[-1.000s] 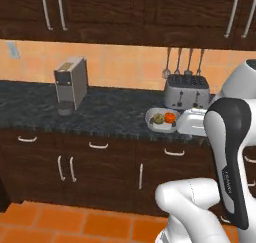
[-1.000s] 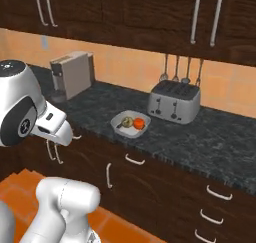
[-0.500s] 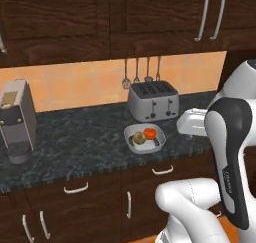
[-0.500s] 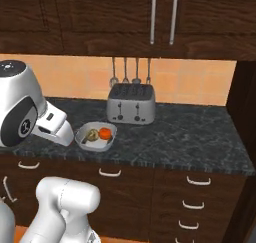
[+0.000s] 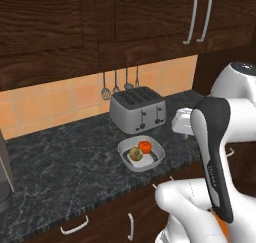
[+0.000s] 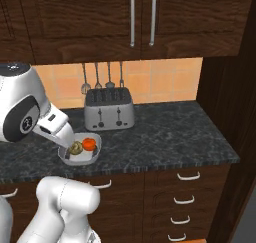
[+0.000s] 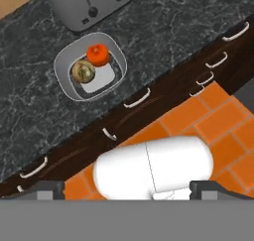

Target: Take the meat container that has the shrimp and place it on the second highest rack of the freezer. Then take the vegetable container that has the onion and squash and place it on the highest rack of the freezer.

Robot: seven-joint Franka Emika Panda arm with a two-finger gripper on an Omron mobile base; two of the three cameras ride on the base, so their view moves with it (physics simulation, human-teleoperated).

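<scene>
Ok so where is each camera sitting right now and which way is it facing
Left base view: behind the arm's left, facing the counter, toaster and pale bowl; white arm at lower right.
Right base view: behind its right, facing the same toaster and bowl; arm at lower left.
Hand view: looks straight down on the bowl, counter edge, drawers and orange floor.
All three share the bowl and toaster.

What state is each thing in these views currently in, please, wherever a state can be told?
Pale bowl: upright on the counter, holding two vegetables, one orange, one brownish.
Toaster: upright, slots empty.
Upper cabinet doors: shut.
Lower drawers: shut.
Hanging utensils: hung on the wall behind the toaster.
Gripper: above the floor, fingers apart, holding nothing.
</scene>
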